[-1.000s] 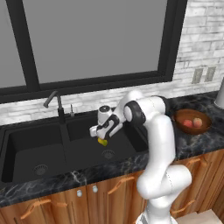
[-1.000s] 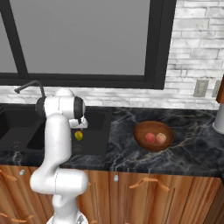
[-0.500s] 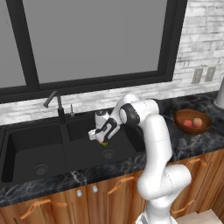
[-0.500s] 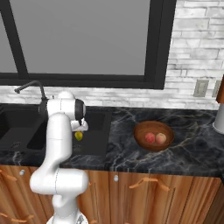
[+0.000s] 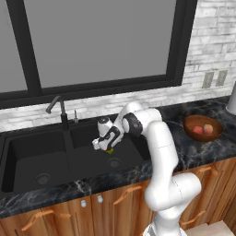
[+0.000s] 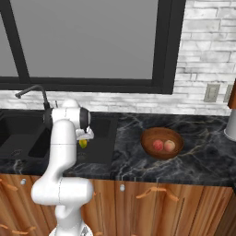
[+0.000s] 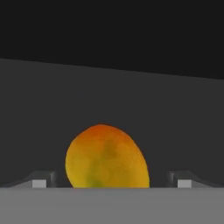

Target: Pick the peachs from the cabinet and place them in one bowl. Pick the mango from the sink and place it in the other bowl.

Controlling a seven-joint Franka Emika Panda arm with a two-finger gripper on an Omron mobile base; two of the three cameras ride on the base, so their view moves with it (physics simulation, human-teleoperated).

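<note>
two basins make up the black sink (image 5: pixel 27 152), which sits at the 9 o'clock side of the left base view, with a thin dark curved faucet (image 5: pixel 56 108) rising behind the divider at about 10 o'clock. a round metal drain (image 5: pixel 42 178) shows in the left basin and another drain (image 5: pixel 114 162) in the right basin, near the centre.

just above that right drain, the gripper (image 5: pixel 104 146) reaches down into the basin with the mango (image 5: pixel 109 150) at its tip, a small yellow-green spot under the white hand. the white arm (image 5: pixel 159 152) bends up and over from 5 o'clock. in the right base view the same gripper (image 6: pixel 84 140) hangs at about 9 o'clock over the sink (image 6: pixel 27 138), with the mango (image 6: pixel 83 143) just beneath the hand.

in the hand view the mango (image 7: pixel 106 158) sits at 6 o'clock, orange-yellow with a greenish patch, between the two dark fingertips (image 7: pixel 41 178), which stand apart on either side of it with a gap left on each side. the pincer looks fairly wide; whether the pads touch the fruit i cannot tell.

farther right, at 3 o'clock in the left base view, the dark-brown wooden bowl (image 5: pixel 190 123) rests on the black marbled counter (image 5: pixel 175 115) with the two peachs (image 5: pixel 203 129) lying side by side inside it. in the right base view the bowl (image 6: pixel 148 138) sits near the centre with the peachs (image 6: pixel 163 145) in it. two wall outlets (image 5: pixel 214 78) sit on the white brick wall (image 5: pixel 216 41) at 2 o'clock.
</note>
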